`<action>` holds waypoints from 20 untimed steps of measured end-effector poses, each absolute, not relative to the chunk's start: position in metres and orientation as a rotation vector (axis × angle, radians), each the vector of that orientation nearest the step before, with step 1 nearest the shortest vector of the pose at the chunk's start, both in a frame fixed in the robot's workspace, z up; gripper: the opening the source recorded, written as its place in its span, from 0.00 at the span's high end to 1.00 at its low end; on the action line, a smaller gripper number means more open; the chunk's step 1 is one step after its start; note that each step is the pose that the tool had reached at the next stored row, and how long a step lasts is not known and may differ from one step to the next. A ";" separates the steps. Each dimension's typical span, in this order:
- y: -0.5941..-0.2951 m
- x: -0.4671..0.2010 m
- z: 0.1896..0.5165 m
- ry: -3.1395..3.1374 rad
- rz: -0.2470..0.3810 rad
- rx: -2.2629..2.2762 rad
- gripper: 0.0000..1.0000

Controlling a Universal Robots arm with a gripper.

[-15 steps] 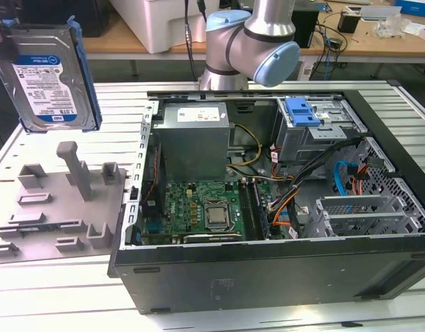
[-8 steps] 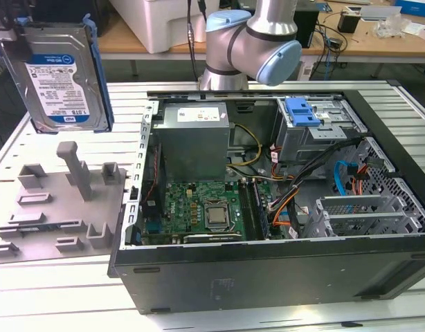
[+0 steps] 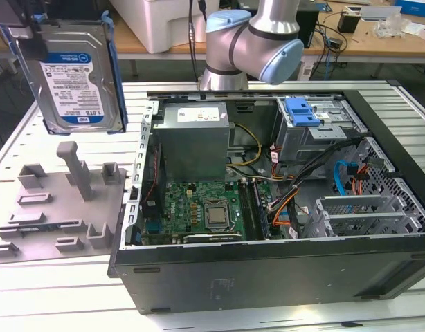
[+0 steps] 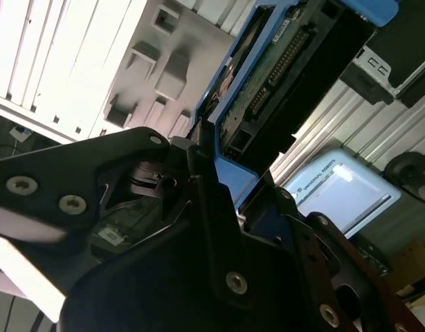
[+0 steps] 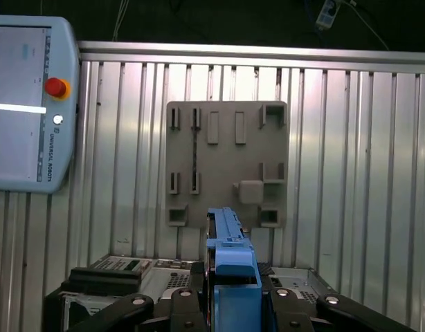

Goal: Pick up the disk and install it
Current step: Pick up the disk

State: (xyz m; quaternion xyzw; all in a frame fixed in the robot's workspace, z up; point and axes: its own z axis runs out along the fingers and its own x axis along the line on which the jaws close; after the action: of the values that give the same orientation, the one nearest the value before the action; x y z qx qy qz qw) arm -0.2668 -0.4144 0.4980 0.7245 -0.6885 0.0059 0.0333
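At ten o'clock in the exterior view I see the disk (image 3: 74,72), a flat silver metal hard drive with a glossy white-and-blue label, clipped in a smooth blue plastic carrier frame. At eight o'clock, the grey moulded fixture plate (image 3: 60,200) looks like matt plastic. The ribbed metal table (image 3: 60,290) has a soft sheen. The black computer case (image 3: 268,277) is matt painted metal, and its grey drive cage (image 3: 323,138) is bare dull metal. In the first wrist view the gripper (image 5: 232,304) is matt black.

Disk (image 3: 77,76) apparently over fixture plate (image 3: 60,207) edge — case (image 3: 268,277) beside plate, exterior view's right.
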 end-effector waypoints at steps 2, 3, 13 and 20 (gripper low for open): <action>-0.417 -0.261 0.500 -2.118 0.016 2.228 0.63; -0.418 -0.259 0.500 -2.117 0.015 2.228 0.63; -0.432 -0.231 0.507 -2.114 0.005 2.225 0.63; -0.449 -0.201 0.514 -2.110 -0.003 2.222 0.63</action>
State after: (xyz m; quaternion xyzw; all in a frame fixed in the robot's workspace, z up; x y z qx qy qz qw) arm -0.2009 -0.4494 0.5144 0.7245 -0.6882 -0.0010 0.0388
